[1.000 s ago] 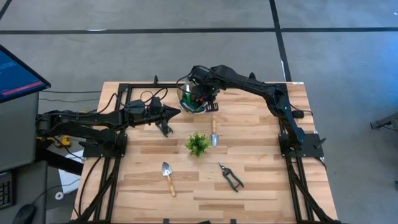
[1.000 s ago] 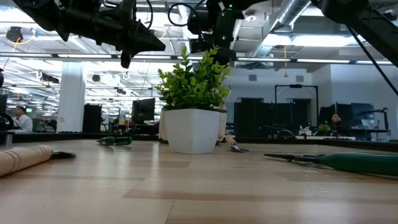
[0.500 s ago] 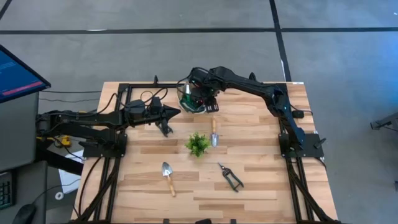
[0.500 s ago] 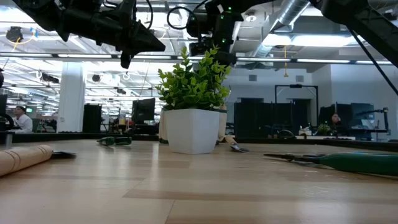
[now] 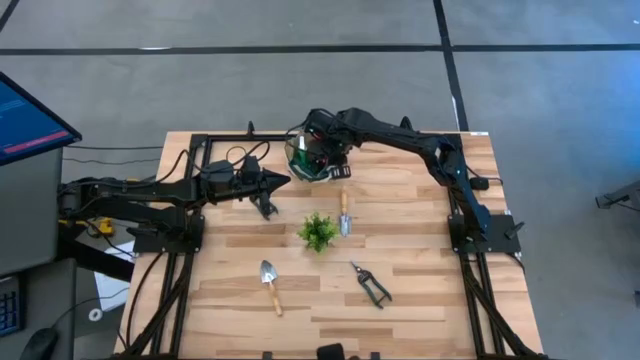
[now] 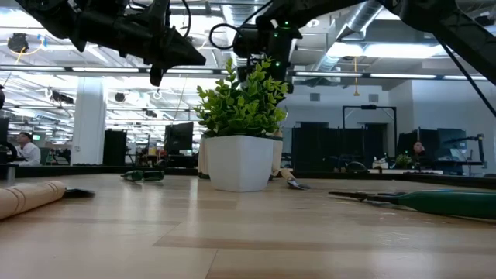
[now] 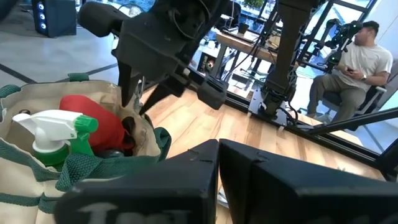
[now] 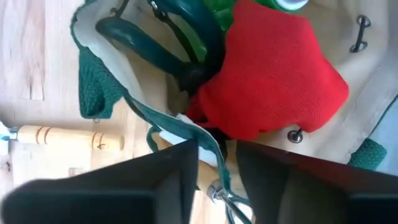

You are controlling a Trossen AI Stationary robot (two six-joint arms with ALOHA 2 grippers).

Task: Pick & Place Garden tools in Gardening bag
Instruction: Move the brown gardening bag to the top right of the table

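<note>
At about nine o'clock on the pale wooden slatted table (image 5: 420, 300), the dark left gripper (image 5: 284, 180) waits with its fingers pressed together, tip aimed at the bag. Toward twelve o'clock sits the round beige fabric gardening bag (image 5: 305, 163) with dark green rim; it already holds a green spray bottle (image 7: 53, 134) and red knitted gloves (image 8: 273, 81). The dark right gripper (image 5: 322, 152) hovers over its mouth, fingers a little apart and gripping nothing I can see. The bag looks soft and likely to sag, so its rim may snag. Below, a wooden-handled steel trowel (image 5: 269, 283) lies at seven o'clock, a small leafy green plant (image 5: 318, 231) at centre, another wooden-handled tool (image 5: 344, 212) just beside it, and green-handled pruning shears (image 5: 370, 284) at five o'clock. These look stiff and light; their handles seem best to grasp. Open board surrounds them.
</note>
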